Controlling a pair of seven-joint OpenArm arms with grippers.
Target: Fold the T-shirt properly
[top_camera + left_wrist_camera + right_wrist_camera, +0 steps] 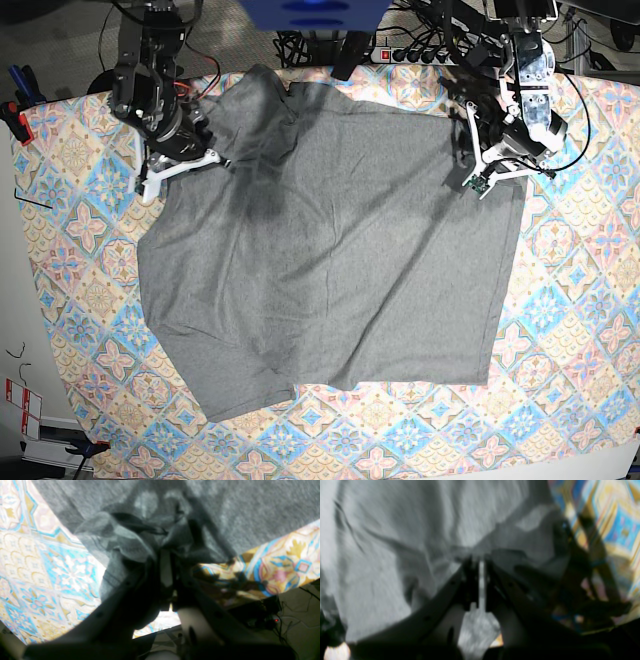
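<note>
With both the left tool (478, 172) and right tool (205, 158) clamped on the T-shirt (330, 260), I should lift evenly, keeping the far edge taut above the bench (590, 300)

The T-shirt (330, 260) is a plain heather-grey short-sleeved one with no print, spread mostly flat and covering much of the surface. In the base view its body runs from the far edge of the surface down toward the near side, where one corner juts out at lower left as a loose flap. The straight edge on the view's right runs down to a fairly square lower corner. Soft wrinkles and a darker shaded patch sit in the upper middle. At the upper left the cloth is bunched and lifted into folds; the right wrist view shows a crumpled gather of fabric (140, 537) there.
</note>
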